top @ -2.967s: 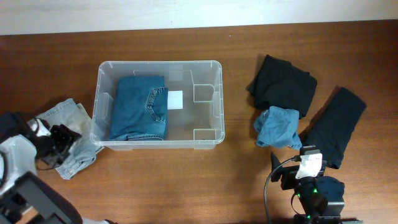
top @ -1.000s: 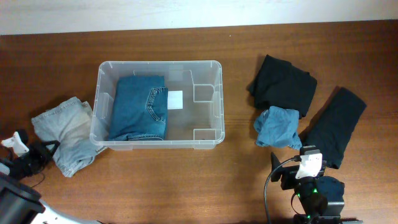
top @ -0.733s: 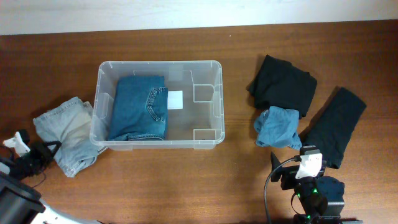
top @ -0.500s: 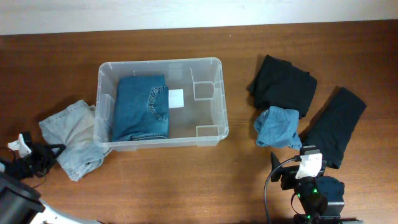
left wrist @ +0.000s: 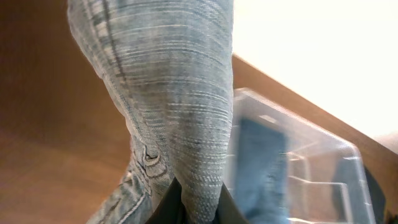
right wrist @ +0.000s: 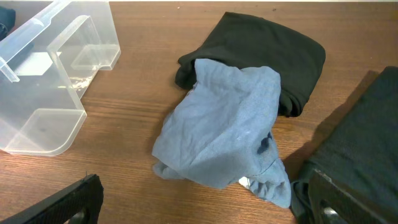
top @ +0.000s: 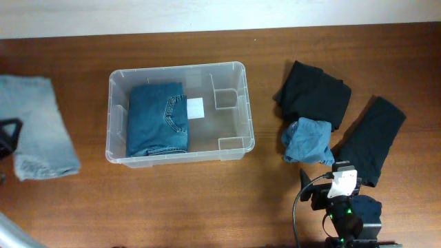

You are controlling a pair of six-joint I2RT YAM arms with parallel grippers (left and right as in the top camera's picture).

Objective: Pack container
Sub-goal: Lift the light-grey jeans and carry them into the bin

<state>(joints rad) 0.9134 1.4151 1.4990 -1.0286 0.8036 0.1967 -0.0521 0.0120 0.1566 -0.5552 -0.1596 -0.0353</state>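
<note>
The clear plastic container (top: 245,103) stands left of centre on the wooden table, with folded dark blue jeans (top: 157,118) in its left half. My left gripper (left wrist: 194,209) is shut on pale grey-blue jeans (left wrist: 174,93), which hang from it. From overhead these pale jeans (top: 36,127) are lifted at the far left, apart from the container. My right gripper (right wrist: 205,214) is open and low over the table, just in front of a crumpled light blue garment (right wrist: 224,130). Nothing is between its fingers.
Two black folded garments (top: 313,93) (top: 372,138) lie to the right of the container, with the light blue garment (top: 308,141) between them. The container's right half shows its bare base with a white label (top: 196,108). The right arm's base (top: 351,220) is at the front edge.
My left gripper has lifted the pale jeans off the table beside the container and carried them up and to the far left. The container shifted slightly right. The right arm stayed still.
</note>
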